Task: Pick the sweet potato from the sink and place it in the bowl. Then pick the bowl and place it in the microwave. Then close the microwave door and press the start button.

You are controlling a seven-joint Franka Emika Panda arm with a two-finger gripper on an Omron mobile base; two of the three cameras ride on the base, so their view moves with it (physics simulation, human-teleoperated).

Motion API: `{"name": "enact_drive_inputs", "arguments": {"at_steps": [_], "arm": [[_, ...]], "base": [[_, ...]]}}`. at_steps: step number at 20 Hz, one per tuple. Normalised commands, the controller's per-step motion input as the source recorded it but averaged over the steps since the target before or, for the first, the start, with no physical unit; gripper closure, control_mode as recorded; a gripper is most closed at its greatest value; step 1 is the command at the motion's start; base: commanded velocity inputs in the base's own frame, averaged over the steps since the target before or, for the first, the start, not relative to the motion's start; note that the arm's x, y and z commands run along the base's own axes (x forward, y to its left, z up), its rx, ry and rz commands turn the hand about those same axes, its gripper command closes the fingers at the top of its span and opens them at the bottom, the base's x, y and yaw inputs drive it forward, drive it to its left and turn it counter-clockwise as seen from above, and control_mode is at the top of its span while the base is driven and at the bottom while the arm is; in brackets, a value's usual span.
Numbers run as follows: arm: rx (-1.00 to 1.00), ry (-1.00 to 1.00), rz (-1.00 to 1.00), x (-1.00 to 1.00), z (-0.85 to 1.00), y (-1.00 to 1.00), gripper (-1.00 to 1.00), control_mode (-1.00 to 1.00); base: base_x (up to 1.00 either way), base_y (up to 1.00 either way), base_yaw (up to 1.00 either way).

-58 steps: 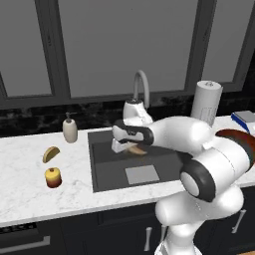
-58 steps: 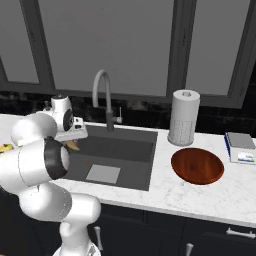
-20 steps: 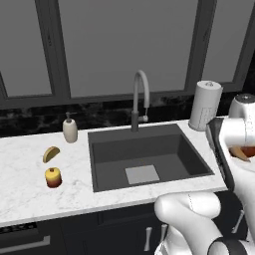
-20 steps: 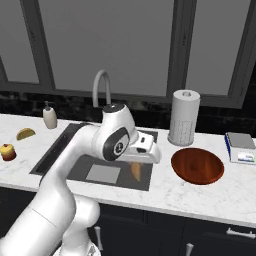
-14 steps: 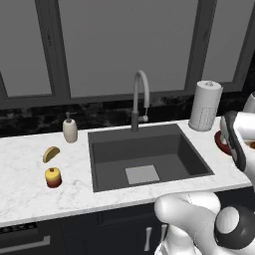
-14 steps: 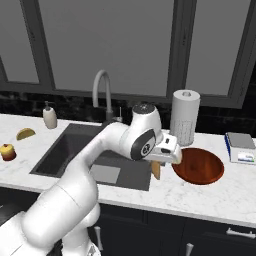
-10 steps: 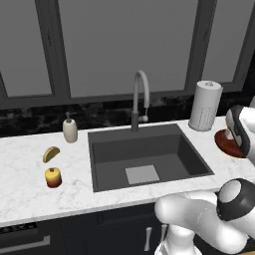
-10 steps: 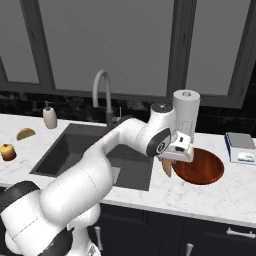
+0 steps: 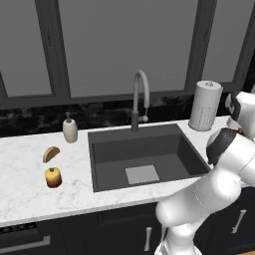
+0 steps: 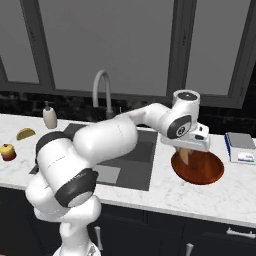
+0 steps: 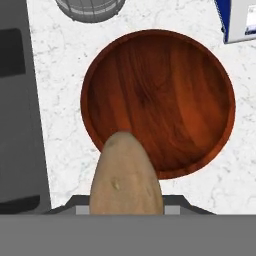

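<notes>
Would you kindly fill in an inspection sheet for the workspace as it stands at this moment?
Surface: white marbled counter with a dark sink, its basin bare.
Job's things: sweet potato held in the gripper over the near left rim of the bowl; the bowl has nothing in it and sits right of the sink.
Clutter: soap bottle, yellow-brown crescent food, red-yellow fruit, paper towel roll, kitchen scale right of the bowl.
Grippers: gripper shut on the sweet potato, above the bowl.
Cables: nothing seen.
Surroundings: faucet, dark windows behind, dark cabinets below.
</notes>
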Motion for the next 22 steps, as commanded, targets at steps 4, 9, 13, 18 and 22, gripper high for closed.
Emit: {"name": "enact_drive_inputs", "arguments": {"at_steps": [4,9,13,18,22], "arm": [[0.02,0.01,0.0,0.48,-0.09,-0.43,1.0,-1.0],[0.0,0.0,0.0,0.15,-0.3,-0.15,1.0,-1.0],[0.0,0.0,0.0,0.18,-0.49,0.0,1.0,-1.0],[0.0,0.0,0.0,0.19,-0.43,0.0,1.0,-1.0],[0.0,0.01,0.0,0.21,-0.47,0.0,1.0,-1.0]], "base": [[0.0,0.0,0.0],[0.0,0.0,0.0],[0.0,0.0,0.0],[0.0,0.0,0.0],[0.0,0.0,0.0]]}}
